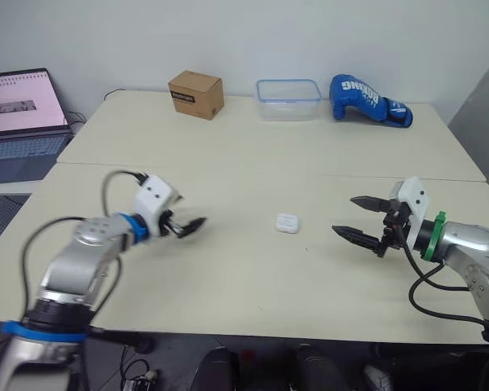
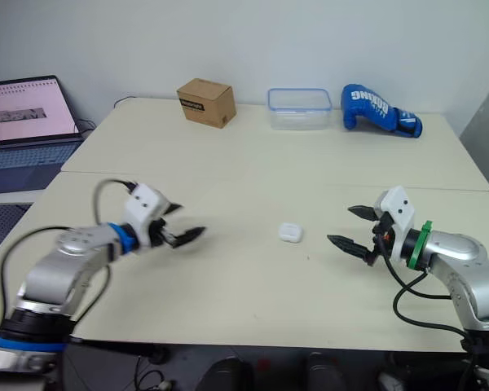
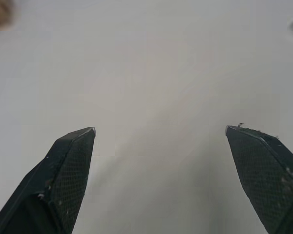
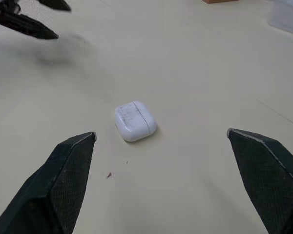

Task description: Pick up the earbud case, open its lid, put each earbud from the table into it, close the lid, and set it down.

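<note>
Near the middle of the head views, the earbud case (image 1: 287, 222) lies on the table (image 1: 228, 163) between the left gripper (image 1: 191, 226) and right gripper (image 1: 343, 215), touching neither; both have their jaws spread and empty. Centre of the right wrist view: an off-centre pinch would likely squirt the case sideways, since it is small, white, smooth and rounded, with its lid shut.

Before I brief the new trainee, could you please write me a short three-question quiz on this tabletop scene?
1. True or false: the earbud case lies closed on the table, between the left tool and the right tool.
2. Which stands nearest the blue boxing glove? A) laptop B) clear container C) cardboard box
3. Fill in: both tools' fingers are ____.
Key: 1 true; 2 B; 3 open.
</note>
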You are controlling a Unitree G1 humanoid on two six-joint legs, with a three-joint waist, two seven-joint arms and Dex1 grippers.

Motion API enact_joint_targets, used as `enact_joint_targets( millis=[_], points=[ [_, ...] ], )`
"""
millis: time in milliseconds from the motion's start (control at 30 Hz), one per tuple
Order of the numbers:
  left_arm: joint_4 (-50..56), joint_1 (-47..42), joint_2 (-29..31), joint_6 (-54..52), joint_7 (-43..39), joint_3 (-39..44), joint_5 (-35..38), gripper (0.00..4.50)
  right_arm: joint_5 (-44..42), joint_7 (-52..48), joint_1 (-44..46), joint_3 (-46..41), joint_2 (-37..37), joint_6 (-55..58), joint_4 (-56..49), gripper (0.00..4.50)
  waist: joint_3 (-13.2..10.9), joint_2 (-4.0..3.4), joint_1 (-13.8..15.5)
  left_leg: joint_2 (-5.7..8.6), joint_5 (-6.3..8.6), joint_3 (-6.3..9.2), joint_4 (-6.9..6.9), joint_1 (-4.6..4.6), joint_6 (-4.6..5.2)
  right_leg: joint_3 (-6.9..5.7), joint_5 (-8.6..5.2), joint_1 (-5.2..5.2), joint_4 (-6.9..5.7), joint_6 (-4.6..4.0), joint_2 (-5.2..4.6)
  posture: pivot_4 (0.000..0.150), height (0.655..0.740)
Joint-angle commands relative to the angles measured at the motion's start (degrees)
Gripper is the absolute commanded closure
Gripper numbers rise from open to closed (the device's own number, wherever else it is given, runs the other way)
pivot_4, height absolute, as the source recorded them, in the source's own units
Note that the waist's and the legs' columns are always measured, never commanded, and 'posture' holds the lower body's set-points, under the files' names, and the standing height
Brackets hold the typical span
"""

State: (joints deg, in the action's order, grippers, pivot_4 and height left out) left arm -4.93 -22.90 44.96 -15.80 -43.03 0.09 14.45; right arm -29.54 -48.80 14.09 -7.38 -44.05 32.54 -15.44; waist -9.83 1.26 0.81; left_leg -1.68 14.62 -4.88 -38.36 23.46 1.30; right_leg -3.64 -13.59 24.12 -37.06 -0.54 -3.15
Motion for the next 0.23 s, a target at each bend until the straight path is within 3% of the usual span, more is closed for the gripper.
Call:
enact_joint_targets(
  millis=[33, 233],
  points=[
    [-4.6, -1.9, -2.0, 8.2, -1.0, 1.7, -1.2, 0.04, 0.7, 0.3, 0.6, -1.7, -0.7, -1.1, 0.2, 0.0, 0.0, 0.03, 0.6, -0.01, 0.01, 0.0, -0.01, 0.06, 0.02, -0.03, 0.0, 0.02, 0.06, 0.01, -0.01, 0.15, 0.74],
    [-5.1, -3.9, -4.6, 8.2, -1.8, 2.2, -0.4, 0.04, 2.3, 1.8, 1.0, -2.5, -0.2, -2.2, 2.5, 0.0, -0.1, 0.19, 0.6, 0.0, 0.05, 0.06, -0.06, 0.42, 0.08, -0.16, 0.31, 0.19, 0.11, 0.57, 0.01, 0.15, 0.74]
  ],
)
